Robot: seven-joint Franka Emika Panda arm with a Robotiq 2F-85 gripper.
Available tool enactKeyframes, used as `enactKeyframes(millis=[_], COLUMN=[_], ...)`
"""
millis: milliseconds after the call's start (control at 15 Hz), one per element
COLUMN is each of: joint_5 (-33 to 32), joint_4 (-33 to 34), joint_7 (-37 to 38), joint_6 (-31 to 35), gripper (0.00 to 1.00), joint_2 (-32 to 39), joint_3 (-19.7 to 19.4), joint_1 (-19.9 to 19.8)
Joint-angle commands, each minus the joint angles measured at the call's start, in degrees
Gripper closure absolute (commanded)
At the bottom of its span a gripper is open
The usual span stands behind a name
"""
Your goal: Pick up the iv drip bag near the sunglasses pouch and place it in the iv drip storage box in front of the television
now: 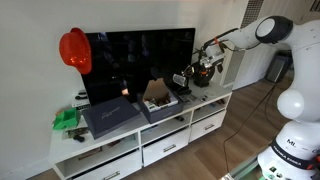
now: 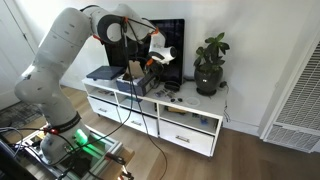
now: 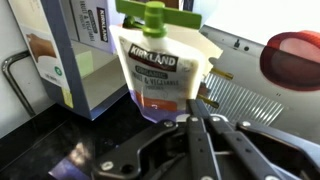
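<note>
The iv drip bag is a whitish pouch with a green cap and printed label. My gripper is shut on its lower edge and holds it in the air. In both exterior views the gripper hangs in front of the television, with the bag at its tip. The iv drip storage box, dark grey with a brownish inside, stands on the white console just below and beside the gripper. It also shows in the wrist view beside the bag.
A flat dark grey case lies next to the box. A red helmet hangs by the television's corner. A green object sits at the console's end. A potted plant stands at the other end.
</note>
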Motion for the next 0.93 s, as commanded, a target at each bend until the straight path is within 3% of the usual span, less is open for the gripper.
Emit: enactKeyframes(millis=[0,400,467,867], joint_5=[2.8,0.1,2.0,1.6], joint_4=[-4.5,-5.5,-3.0,-3.5], joint_7=[-0.4,-0.2,-0.4,-0.3], joint_6=[-2.0,-2.7,-2.2,-2.2], gripper=[1.0,1.0,0.99,0.99], joint_2=[-6.7,-9.2,-6.8,-7.2], joint_3=[-7.6,-14.2,-14.7,-15.8], joint_1=[9.1,20.6,20.8,22.3])
